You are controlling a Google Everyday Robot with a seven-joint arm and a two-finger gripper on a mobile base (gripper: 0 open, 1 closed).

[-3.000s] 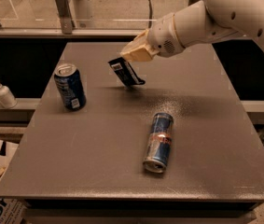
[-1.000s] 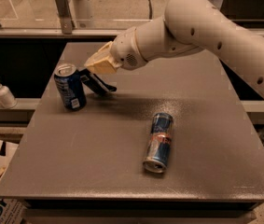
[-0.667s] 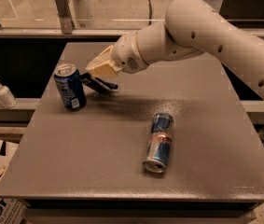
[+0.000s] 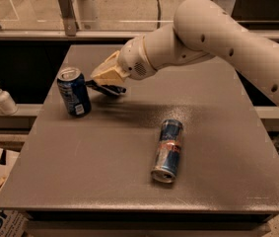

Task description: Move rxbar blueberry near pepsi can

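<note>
The pepsi can (image 4: 74, 91) stands upright on the left part of the grey table (image 4: 129, 172), dark blue with a silver top and a white label patch. My gripper (image 4: 105, 83) is just right of the can, low over the table. It is opening to release the rxbar blueberry (image 4: 107, 88), a dark navy flat bar that sticks out under the tan fingers (image 4: 108, 73) and lies close to the table surface. The bar is a short gap from the can's right side.
A slim blue-and-silver can (image 4: 167, 150) lies on its side right of the table's middle. A white pump bottle (image 4: 2, 98) stands on a ledge off the table's left edge. A railing and floor lie behind the table.
My gripper carried the bar from the table's middle back leftward to beside the pepsi can, and over the last second lowered it slightly toward the table.
</note>
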